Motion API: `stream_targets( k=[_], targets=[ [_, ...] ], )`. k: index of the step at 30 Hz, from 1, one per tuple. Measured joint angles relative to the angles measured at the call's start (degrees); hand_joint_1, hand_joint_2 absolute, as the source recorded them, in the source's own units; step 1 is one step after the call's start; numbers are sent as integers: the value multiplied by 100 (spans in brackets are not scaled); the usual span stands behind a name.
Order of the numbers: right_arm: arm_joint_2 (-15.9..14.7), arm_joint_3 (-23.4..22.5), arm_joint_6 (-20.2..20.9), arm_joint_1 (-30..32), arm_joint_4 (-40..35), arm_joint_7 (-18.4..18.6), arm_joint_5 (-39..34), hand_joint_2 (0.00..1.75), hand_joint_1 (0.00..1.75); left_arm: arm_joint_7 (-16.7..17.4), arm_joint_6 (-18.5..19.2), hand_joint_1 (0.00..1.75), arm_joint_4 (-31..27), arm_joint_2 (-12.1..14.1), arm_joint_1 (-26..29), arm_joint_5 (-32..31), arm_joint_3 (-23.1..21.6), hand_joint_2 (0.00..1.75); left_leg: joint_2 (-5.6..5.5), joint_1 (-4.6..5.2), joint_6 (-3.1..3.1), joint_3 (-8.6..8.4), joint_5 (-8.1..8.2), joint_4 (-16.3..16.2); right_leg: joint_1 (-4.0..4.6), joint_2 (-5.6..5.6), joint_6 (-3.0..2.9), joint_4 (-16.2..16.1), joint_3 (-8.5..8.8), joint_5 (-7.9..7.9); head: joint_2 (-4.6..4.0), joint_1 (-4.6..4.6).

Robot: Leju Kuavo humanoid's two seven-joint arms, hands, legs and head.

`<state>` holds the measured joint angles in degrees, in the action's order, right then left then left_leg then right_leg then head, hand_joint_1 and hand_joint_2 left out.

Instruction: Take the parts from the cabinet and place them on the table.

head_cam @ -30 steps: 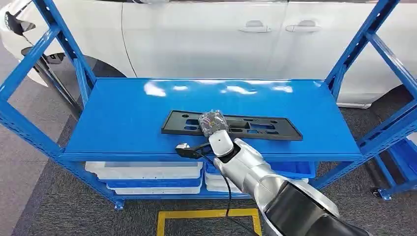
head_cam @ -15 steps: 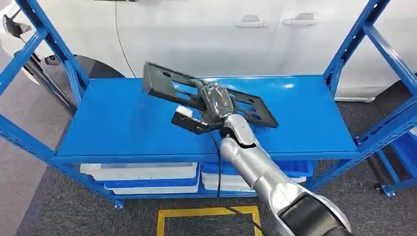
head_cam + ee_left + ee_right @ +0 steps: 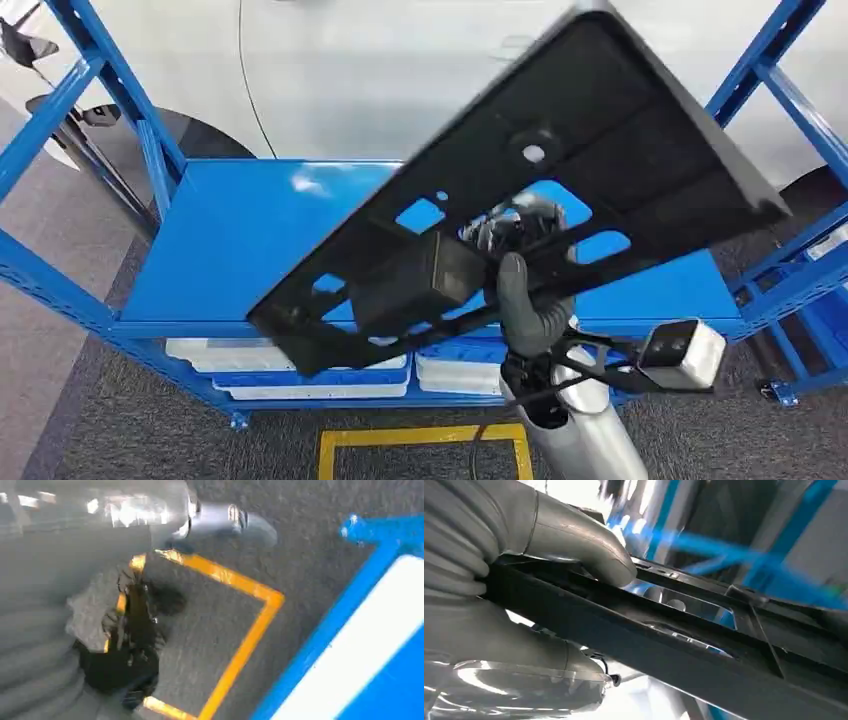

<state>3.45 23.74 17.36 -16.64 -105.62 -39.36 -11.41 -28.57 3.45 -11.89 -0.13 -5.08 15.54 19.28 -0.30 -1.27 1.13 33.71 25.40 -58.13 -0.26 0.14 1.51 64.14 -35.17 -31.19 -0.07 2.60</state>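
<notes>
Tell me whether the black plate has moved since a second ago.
Yes. The black plate, gripped by the right hand, has risen off the blue shelf, tilted, toward the camera.

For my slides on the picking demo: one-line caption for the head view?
Right hand holds the long black plastic part tilted above the blue shelf.

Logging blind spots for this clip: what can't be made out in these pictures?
- Head view: the black plate hides most of the right hand and part of the blue shelf; its upper end is cut off by the picture's edge.
- Right wrist view: background behind the plate is motion-blurred.
- Left wrist view: the left hand is dark and blurred; open or shut cannot be told.
</notes>
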Motion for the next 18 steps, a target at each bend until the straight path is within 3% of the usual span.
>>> stream_targets(
  k=[2,3,4,5,7,8,11,12,13,14,15,17,18],
  targets=[
    [-22,138,135,151,-166,17,-17,175,175,-11,-20,0,0,9,6,7,68,175,3,7,15,-1,11,-3,-20,-1,37,918,-459,-357,0,0],
    [-35,192,179,218,-216,28,-19,175,175,-9,-39,0,0,13,15,-9,81,175,2,7,18,-1,16,-8,-29,-1,47,1153,-594,-379,0,0],
    [-50,254,211,260,-258,41,-17,175,175,-4,-48,0,0,11,29,-15,85,175,-1,7,15,-7,18,-12,-42,-1,52,1118,-601,-276,0,0],
    [-63,315,227,273,-306,63,11,175,175,20,-72,0,0,11,42,-29,90,175,-5,7,12,-13,19,-18,-53,-2,47,829,-484,-60,2,0],
    [-76,443,188,260,-427,138,66,175,175,63,-127,0,0,11,48,-50,105,175,-18,6,-13,-35,31,-38,-58,-1,7,-185,-13,476,0,0],
    [-81,485,146,248,-472,159,66,175,175,81,-131,0,0,13,50,-66,107,175,-22,10,-34,-24,38,-40,-52,6,-24,-492,122,495,0,0],
    [-109,610,-86,235,-583,251,83,175,175,136,-144,0,0,31,58,-138,109,175,-27,39,-144,5,5,-41,-2,25,-82,-504,83,527,2,0],
    [-129,656,-213,229,-636,260,121,175,175,166,-146,0,0,39,59,-153,109,175,-28,34,-184,-4,-10,-29,3,25,-117,-518,81,545,0,0],
    [-144,708,-309,216,-697,260,138,175,175,184,-153,0,0,55,60,-182,111,175,-32,24,-216,3,29,-56,-49,5,-189,-590,89,595,0,0],
    [-159,766,-393,196,-755,262,151,175,175,212,-164,0,0,52,72,-199,109,175,-15,13,-225,53,184,-170,-43,-12,-232,-606,86,623,0,0],
    [-170,806,-451,175,-802,262,151,175,175,223,-166,0,0,52,83,-210,109,175,-10,10,-233,166,457,-490,-41,-17,-268,-606,60,646,2,0],
    [-199,870,-562,168,-871,264,151,175,175,247,-199,0,0,63,85,-240,109,175,-9,10,-262,470,958,-1366,-16,-36,-296,-602,-3,692,0,0],
    [-216,892,-608,168,-889,267,151,175,175,254,-210,0,0,68,94,-247,109,175,-9,10,-272,551,1086,-1664,-5,-40,-303,-597,-39,718,0,0]
  ],
)
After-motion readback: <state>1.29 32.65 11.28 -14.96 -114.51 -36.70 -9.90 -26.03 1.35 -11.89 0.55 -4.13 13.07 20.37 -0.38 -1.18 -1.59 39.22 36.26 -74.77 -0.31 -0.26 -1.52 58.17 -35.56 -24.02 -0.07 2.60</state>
